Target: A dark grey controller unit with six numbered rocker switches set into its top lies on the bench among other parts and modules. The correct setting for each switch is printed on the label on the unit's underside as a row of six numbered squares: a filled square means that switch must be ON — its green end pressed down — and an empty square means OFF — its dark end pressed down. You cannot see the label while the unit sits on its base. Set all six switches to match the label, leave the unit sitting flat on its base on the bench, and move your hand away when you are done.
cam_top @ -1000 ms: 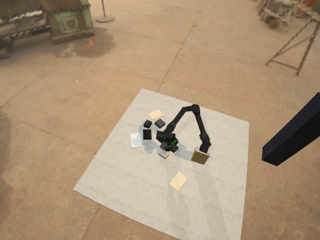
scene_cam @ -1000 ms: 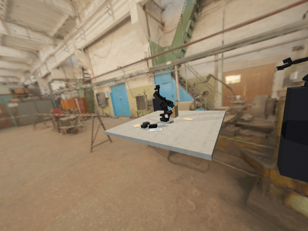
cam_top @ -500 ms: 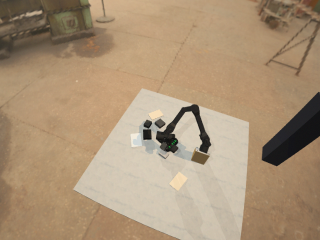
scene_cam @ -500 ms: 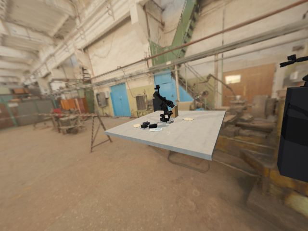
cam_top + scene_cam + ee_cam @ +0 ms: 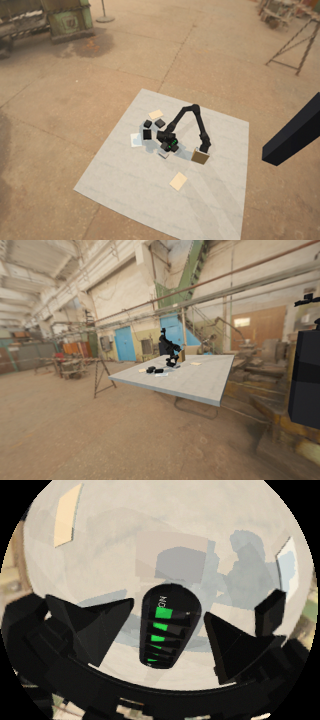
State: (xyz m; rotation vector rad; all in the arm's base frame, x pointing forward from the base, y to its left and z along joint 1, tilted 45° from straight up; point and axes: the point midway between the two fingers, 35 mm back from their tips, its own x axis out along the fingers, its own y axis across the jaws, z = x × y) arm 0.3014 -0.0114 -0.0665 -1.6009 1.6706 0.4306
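Our gripper [image 5: 167,630] is wide open and holds nothing. Right under it, between the two fingers, lies the switch box [image 5: 163,634]. Its long side runs away from us, in line with the gap. The box is dark with green switch ends showing, and it sits on the grey bench [image 5: 108,178], small dark blocks [image 5: 147,134] just beside.

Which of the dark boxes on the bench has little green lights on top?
The controller unit, right under the open gripper. Green rocker switches run along its top; the other dark modules, left of it, show plain dark tops.
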